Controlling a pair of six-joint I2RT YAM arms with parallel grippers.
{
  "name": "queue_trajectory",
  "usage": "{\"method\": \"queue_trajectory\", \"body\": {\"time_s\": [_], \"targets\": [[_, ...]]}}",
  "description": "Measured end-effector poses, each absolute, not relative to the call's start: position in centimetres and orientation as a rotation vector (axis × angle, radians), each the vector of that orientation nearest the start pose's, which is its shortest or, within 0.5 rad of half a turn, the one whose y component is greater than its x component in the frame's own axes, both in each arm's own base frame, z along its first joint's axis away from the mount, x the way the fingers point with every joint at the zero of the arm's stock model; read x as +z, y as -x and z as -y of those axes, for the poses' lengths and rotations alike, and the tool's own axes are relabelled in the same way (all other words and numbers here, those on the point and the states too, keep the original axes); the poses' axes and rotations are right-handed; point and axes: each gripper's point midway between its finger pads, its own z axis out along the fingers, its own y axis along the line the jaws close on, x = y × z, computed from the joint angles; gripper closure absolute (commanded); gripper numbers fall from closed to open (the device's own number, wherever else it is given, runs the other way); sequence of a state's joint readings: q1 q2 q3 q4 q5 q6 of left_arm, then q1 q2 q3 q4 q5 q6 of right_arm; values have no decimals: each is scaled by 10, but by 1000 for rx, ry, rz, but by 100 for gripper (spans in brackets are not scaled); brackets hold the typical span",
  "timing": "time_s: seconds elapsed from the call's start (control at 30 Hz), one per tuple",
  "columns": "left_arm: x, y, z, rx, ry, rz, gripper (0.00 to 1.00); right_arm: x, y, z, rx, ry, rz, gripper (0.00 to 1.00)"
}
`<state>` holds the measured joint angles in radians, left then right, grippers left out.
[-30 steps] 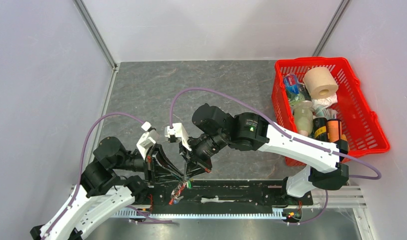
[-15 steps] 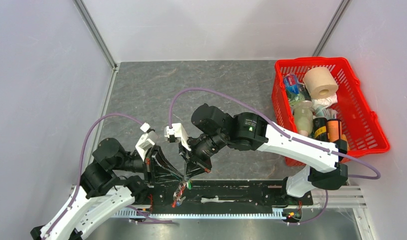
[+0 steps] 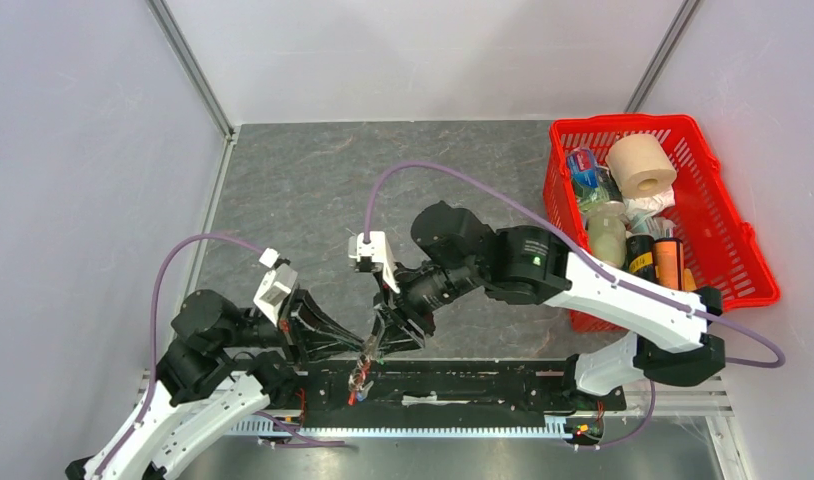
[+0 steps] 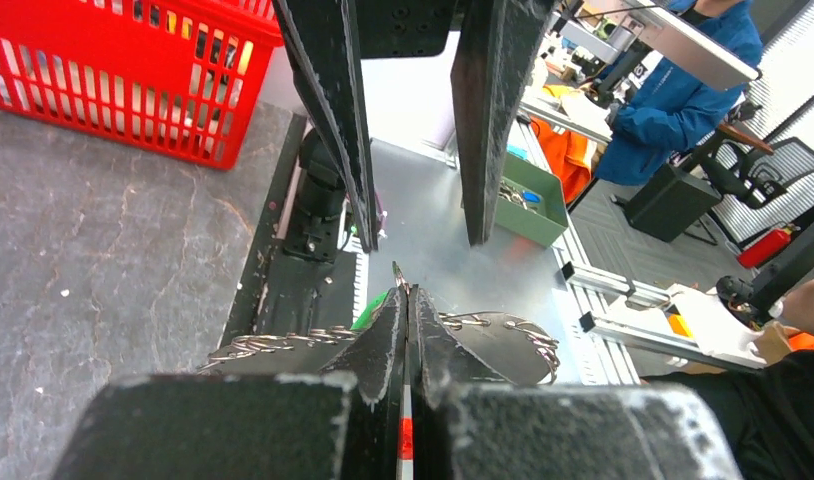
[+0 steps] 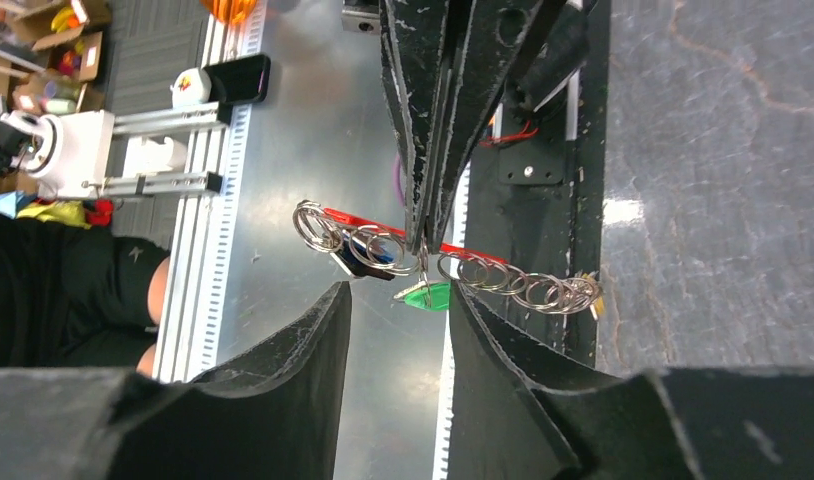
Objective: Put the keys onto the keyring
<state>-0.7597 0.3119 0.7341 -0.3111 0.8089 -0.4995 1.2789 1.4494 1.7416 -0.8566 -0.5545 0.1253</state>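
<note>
My left gripper is shut on the metal rings of the keyring and holds it over the black rail at the near edge. Silver rings hang in a chain on both sides of its fingertips. A green-headed key, a blue-headed key and a brass key hang from the rings. My right gripper is open, with its fingers on either side of the green key's head and just short of the rings. In the left wrist view the right gripper stands open above the shut left gripper.
A red basket with a paper roll, bottles and cans stands at the right. The black rail and the table's near edge lie right under the keyring. Grey walls close in the left, back and right.
The right arm has risen a little, with its gripper still at the keyring. The left arm has shifted slightly left, still holding the rings.
</note>
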Motion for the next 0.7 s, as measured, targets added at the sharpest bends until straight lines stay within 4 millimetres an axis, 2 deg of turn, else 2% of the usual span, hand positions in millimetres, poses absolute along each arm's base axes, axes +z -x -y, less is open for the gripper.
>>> {"method": "queue_trajectory", "body": {"time_s": [0.23, 0.47, 0.7], "targets": [[349, -10, 203, -1547, -928, -1309, 98, 369, -24, -373, 1300, 1502, -1714, 50], [367, -8, 201, -1561, -913, -1192, 98, 370, -27, -374, 1287, 1487, -1701, 53], [374, -7, 202, -1574, -903, -1145, 98, 373, -25, -376, 1307, 1497, -1680, 58]]}}
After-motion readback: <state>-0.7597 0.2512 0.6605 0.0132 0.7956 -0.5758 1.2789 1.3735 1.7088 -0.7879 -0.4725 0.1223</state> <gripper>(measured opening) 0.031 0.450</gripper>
